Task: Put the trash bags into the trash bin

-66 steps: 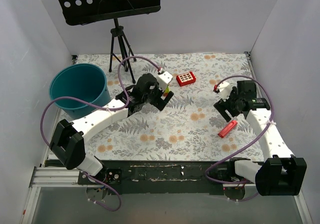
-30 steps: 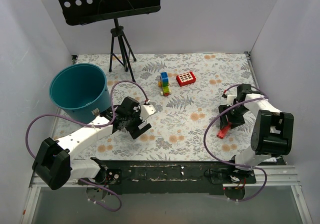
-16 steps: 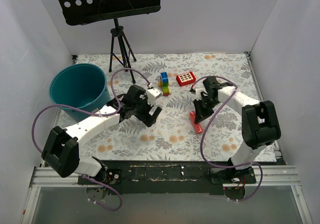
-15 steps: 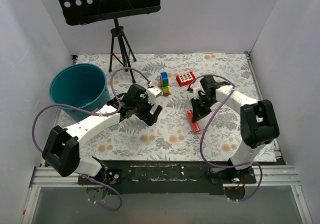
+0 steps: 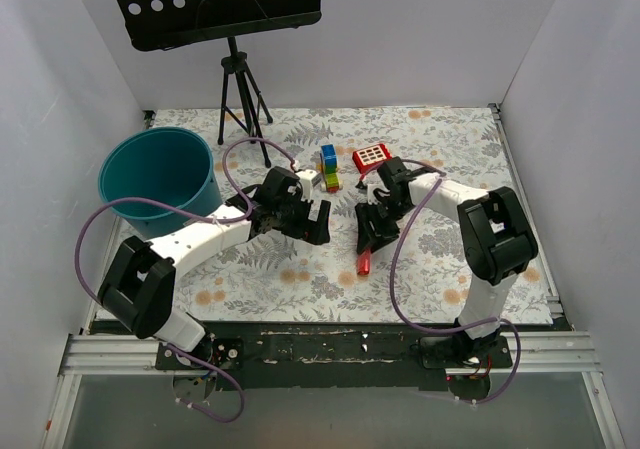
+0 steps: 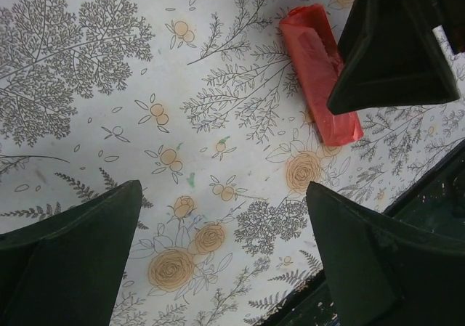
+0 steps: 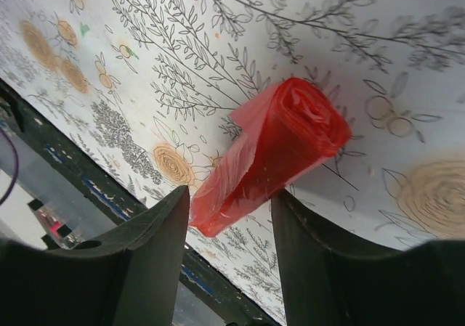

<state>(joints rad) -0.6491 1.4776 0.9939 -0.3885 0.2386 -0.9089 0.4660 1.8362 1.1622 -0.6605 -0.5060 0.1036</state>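
The trash bags (image 5: 364,260) are a tight roll of translucent red plastic film at the middle of the floral table. The roll also shows in the right wrist view (image 7: 269,155) and the left wrist view (image 6: 318,68). My right gripper (image 5: 372,231) is closing on one end of the roll, a finger on each side (image 7: 231,195), and the other end slants down to the table. My left gripper (image 5: 313,223) is open and empty (image 6: 223,188), just left of the roll. The teal trash bin (image 5: 160,135) stands at the far left; nothing shows inside it.
A black music stand on a tripod (image 5: 240,89) stands at the back. A stack of coloured blocks (image 5: 328,167) and a flat red box with white squares (image 5: 372,157) lie just behind the grippers. The dark front rail (image 5: 330,344) borders the table.
My right gripper has carried the red roll from the right side of the table leftward to the middle. My left gripper has swung right toward it and stayed open.
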